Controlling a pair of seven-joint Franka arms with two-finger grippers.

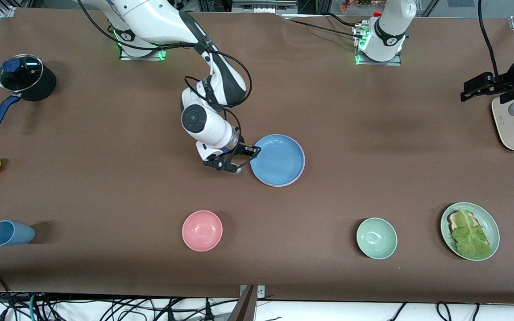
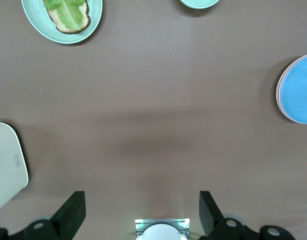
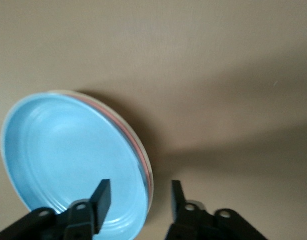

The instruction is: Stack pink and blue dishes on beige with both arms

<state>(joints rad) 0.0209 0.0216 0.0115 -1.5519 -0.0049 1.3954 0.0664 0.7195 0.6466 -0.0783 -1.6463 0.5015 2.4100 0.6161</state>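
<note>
With the blue plate already topping the pink and beige stack mid-worktop, the right gripper, open astride its rim, could drag it askew when withdrawing, while the left gripper waits open over the worktop's end.

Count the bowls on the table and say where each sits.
2. The pink bowl lies nearer the front camera than the blue plate; the green bowl sits beside the green plate holding lettuce.

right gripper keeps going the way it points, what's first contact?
Likely the blue plate: the open right gripper straddles its rim, with a pink edge just under it. Depth unclear.
</note>
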